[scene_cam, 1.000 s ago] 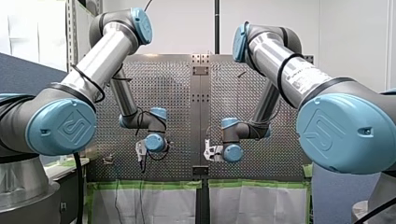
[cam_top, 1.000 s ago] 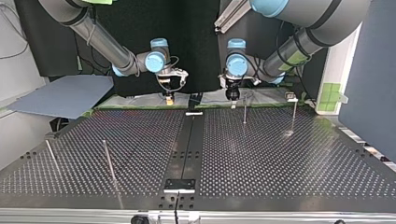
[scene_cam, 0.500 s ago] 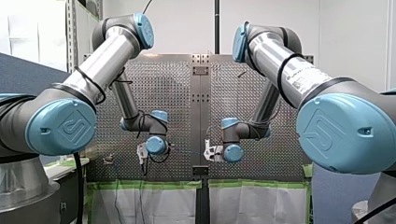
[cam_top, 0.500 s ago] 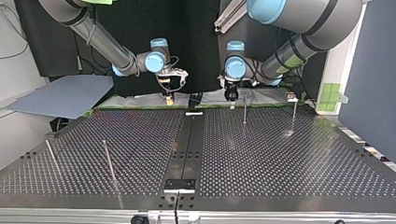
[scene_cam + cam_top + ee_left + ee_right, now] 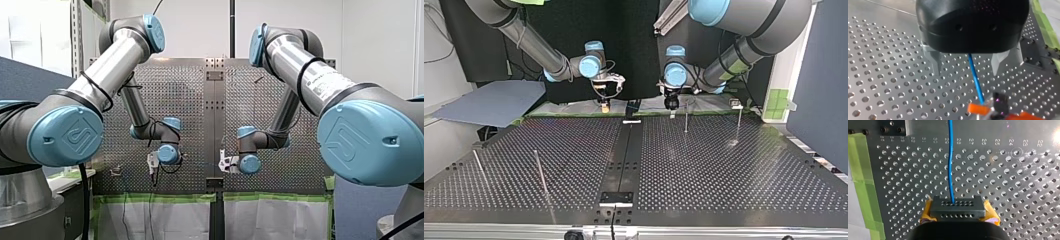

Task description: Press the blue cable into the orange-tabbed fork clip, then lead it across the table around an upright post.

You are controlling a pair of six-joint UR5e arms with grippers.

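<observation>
The blue cable (image 5: 950,157) runs straight ahead from my right gripper (image 5: 957,206), which is shut on it between its yellow-orange pads (image 5: 927,211). In the left wrist view the same cable (image 5: 975,77) passes between the two metal fingers (image 5: 936,63) of my left gripper (image 5: 968,72), which is open and does not touch it. The cable ends there at an orange and black part (image 5: 980,109); I cannot tell if that is the clip or the other gripper. In the top view my right gripper (image 5: 605,105) and left gripper (image 5: 670,106) hang over the table's far edge.
Two upright posts (image 5: 685,120) (image 5: 739,124) stand at the top view's right, near my left gripper. Two leaning posts (image 5: 540,172) (image 5: 479,167) stand at its left front. A small fitting (image 5: 736,105) sits at the far right edge. Green tape (image 5: 863,170) lines the table's border.
My left gripper has shifted a little towards my right gripper, and its forearm has lowered. The thin blue cable cannot be made out between them in the front view. My right arm has stayed put.
</observation>
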